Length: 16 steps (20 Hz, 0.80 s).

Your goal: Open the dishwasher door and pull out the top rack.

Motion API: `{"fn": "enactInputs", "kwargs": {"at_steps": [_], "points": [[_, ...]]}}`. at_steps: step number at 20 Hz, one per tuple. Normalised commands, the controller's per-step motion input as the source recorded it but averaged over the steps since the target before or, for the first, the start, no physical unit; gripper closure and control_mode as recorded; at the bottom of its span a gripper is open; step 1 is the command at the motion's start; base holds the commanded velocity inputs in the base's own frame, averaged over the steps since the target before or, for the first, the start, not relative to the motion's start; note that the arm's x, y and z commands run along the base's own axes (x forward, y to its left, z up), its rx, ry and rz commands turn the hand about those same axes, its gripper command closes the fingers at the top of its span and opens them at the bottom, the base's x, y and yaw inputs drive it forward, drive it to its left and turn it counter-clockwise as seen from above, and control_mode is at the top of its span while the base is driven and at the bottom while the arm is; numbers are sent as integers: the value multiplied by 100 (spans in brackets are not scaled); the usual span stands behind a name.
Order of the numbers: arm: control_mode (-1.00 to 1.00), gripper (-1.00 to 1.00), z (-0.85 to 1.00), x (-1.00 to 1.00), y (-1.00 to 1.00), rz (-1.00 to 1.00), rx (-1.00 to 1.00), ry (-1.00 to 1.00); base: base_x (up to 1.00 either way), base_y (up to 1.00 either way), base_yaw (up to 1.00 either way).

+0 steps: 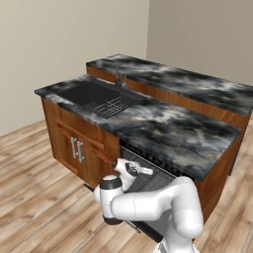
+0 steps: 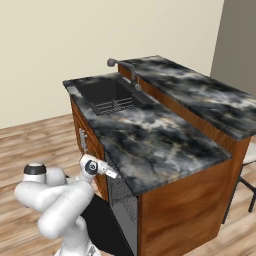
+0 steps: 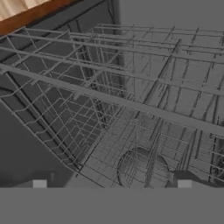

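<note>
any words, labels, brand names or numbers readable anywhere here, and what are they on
None: no readable text in any view.
The dishwasher door is plain black, with no brand or label showing.
The top rack is bare grey wire.
The countertop carries only marbled pattern, and the cabinet doors only wood grain and silver handles.

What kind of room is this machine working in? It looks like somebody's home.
A kitchen, most likely, though a computer-drawn one. A dark marble-look counter holds a black sink with a faucet. Beneath it are brown wooden cabinets and an opened dishwasher with a wire rack inside.
</note>
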Motion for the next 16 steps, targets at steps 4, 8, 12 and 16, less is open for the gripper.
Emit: {"fn": "enactInputs", "kwargs": {"at_steps": [4, 8, 12, 16], "points": [[-100, -100, -100, -2, 62, 0, 20, 25, 0, 0, 0], [-100, -100, -100, -28, 95, 0, 10, 17, 0, 0, 0], [-100, -100, -100, -49, 100, 0, 3, 11, 0, 0, 0], [-100, -100, -100, -49, 100, 0, 1, 10, 0, 0, 0]]}}
